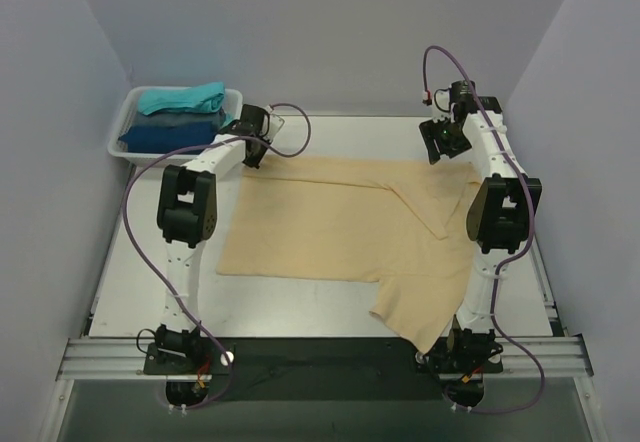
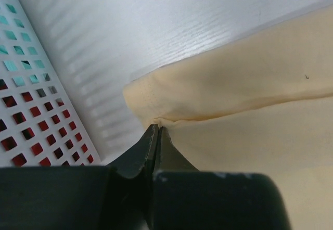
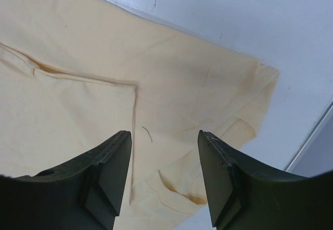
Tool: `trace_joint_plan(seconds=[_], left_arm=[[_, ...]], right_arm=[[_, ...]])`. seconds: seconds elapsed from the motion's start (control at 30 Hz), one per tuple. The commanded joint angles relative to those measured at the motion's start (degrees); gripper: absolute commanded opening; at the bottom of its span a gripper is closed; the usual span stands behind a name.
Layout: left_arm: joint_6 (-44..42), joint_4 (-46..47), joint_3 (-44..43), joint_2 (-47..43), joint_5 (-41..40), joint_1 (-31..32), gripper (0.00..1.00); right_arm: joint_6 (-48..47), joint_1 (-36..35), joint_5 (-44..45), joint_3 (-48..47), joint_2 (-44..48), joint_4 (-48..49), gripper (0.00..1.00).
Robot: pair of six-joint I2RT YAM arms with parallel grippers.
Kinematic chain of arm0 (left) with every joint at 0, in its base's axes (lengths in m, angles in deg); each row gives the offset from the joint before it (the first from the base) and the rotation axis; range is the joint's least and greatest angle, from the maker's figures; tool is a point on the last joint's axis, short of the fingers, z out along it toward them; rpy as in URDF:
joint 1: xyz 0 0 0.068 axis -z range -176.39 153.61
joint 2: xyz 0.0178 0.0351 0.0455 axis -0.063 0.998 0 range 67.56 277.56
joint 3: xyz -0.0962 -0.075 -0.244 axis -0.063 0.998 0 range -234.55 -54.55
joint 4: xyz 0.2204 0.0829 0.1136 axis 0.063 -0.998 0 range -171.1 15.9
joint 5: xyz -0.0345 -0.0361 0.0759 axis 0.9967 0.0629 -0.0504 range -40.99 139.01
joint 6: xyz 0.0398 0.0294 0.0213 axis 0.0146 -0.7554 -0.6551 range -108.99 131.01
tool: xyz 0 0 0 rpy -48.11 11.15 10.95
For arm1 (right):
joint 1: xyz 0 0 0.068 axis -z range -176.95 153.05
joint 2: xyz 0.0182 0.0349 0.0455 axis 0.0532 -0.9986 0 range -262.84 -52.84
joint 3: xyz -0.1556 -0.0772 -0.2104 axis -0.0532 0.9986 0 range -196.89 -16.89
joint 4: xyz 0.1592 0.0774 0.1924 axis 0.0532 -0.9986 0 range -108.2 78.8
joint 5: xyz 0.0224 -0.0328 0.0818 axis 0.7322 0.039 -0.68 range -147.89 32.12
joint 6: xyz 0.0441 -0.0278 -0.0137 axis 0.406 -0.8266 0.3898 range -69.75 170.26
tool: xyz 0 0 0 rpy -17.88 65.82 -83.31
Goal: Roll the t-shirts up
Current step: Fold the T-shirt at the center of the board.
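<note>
Beside the white basket [image 1: 118, 132] at the tabletop's [image 1: 300, 307] far left, the left pincer [image 2: 156, 131] was clamped on a corner of the tan t-shirt [image 1: 340, 227], which lay spread flat. The right pincer [image 3: 164, 135] hung apart above its far-right edge. I judged this the gripping step: the right must close before rolling.

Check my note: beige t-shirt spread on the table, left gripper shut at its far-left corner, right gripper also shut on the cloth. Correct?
Not quite. The right gripper is open, its jaws apart over the beige t-shirt with cloth showing between them; the right wrist view shows it. The left gripper is shut at the corner, as noted.
</note>
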Motion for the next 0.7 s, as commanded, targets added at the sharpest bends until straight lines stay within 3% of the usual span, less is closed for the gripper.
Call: trace_joint_plan(seconds=[0.0, 0.37, 0.67], left_arm=[[0.02, 2.62, 3.92, -7.12, -0.57, -0.13, 0.0], [0.46, 7.19, 15.8, -16.44, 0.39, 1.02, 0.0], [-0.33, 8.51, 23.71, -20.92, 2.5, 0.93, 0.0]], right_arm=[[-0.19, -0.16, 0.01, 0.81, 0.2, -2.35, 0.54], [-0.98, -0.16, 0.18, 2.3, 2.13, -2.35, 0.53], [-6.15, -1.9, -6.67, 11.87, 6.96, -5.33, 0.52]])
